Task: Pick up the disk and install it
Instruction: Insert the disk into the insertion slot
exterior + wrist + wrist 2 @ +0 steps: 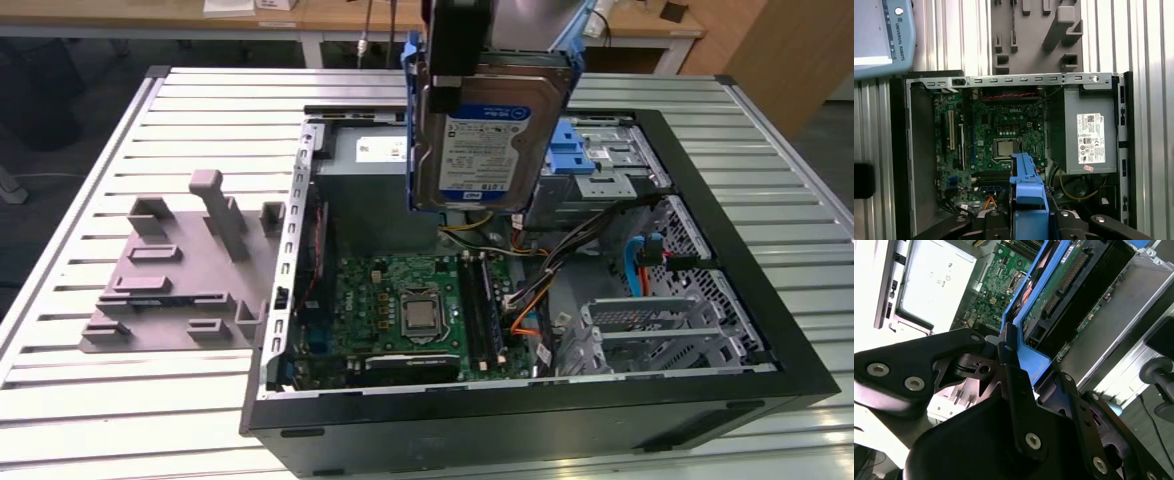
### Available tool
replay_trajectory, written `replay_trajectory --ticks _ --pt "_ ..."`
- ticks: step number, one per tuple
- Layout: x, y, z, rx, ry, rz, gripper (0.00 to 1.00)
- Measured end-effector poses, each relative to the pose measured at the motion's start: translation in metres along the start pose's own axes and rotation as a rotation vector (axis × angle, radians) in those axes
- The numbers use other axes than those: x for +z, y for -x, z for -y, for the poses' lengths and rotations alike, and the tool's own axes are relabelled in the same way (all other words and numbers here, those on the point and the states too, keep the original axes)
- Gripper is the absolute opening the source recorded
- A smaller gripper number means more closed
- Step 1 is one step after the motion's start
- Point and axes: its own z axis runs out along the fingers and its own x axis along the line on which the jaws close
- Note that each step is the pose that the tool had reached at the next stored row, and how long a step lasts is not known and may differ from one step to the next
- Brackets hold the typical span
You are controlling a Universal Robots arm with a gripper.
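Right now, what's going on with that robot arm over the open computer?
The arm's gripper is clamped on the disk, gripping the blue carrier around it, and holds it upright in the air above the open computer case. In the exterior view the disk hangs over the case's interior, above the motherboard and partly covering the grey power supply. It is not seated in any bay yet: picked up, not installed.

in the exterior view the disk (489,135) hides much of the power supply (363,165) behind it.
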Motion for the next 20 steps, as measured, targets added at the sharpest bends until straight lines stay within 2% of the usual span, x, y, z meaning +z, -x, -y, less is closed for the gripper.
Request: replay_trajectory --ticks 5,12,17,20 --pt "0.0026 -0.0049 0.0003 -0.018 0.0006 -0.0002 0.36" --pt "0.0027 -0.0245 0.0014 -0.018 0.0005 0.0001 0.36" --pt "0.0024 -0.0329 0.0019 -0.018 0.0006 -0.0001 0.36" --pt "0.0023 -0.0407 0.0023 -0.018 0.0005 0.0001 0.36"
